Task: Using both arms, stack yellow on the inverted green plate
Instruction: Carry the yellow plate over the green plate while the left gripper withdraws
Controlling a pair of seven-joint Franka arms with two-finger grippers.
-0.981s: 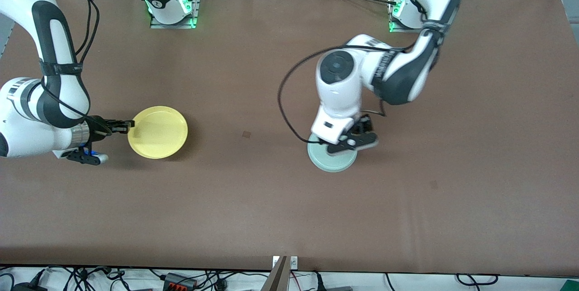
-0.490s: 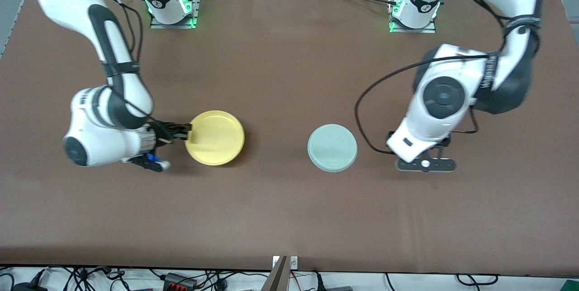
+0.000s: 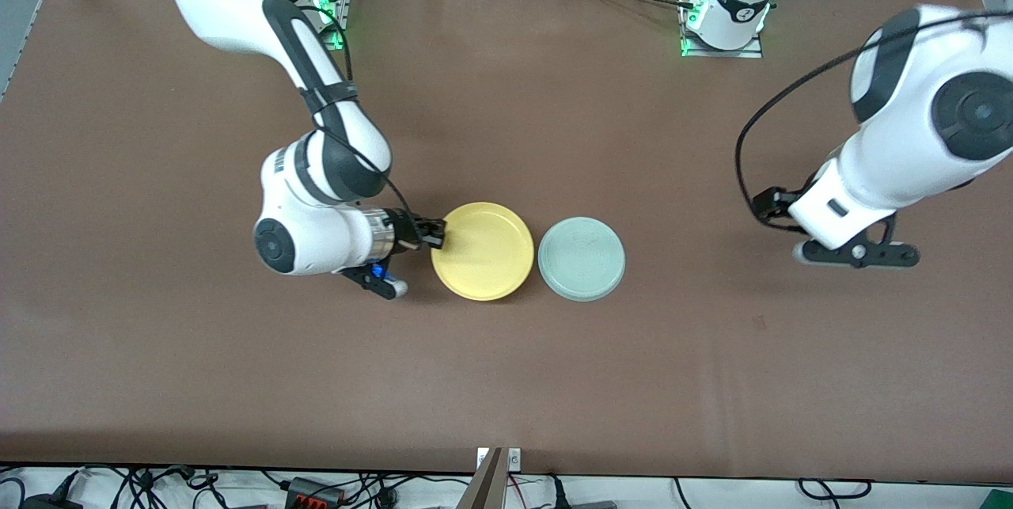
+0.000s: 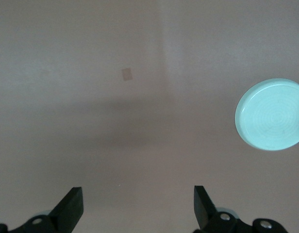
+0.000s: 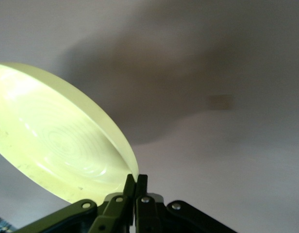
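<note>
The yellow plate (image 3: 483, 250) is held by its rim in my right gripper (image 3: 434, 236), well above the table and right beside the green plate, toward the right arm's end. In the right wrist view the right gripper (image 5: 135, 182) is shut on the yellow plate's (image 5: 57, 145) edge. The pale mint-green plate (image 3: 582, 258) lies upside down on the table, rings showing; it also shows in the left wrist view (image 4: 271, 114). My left gripper (image 3: 856, 254) is open and empty, raised over bare table toward the left arm's end. Its fingers (image 4: 72, 209) stand wide apart.
The brown table (image 3: 506, 382) has a small dark mark (image 3: 760, 323) near the left gripper. The arm bases (image 3: 722, 18) stand along the edge farthest from the front camera. Cables lie past the nearest edge (image 3: 316, 485).
My right arm has carried the yellow plate across the table to just beside the green plate. My left arm has let go of the green plate and pulled away toward its own end.
</note>
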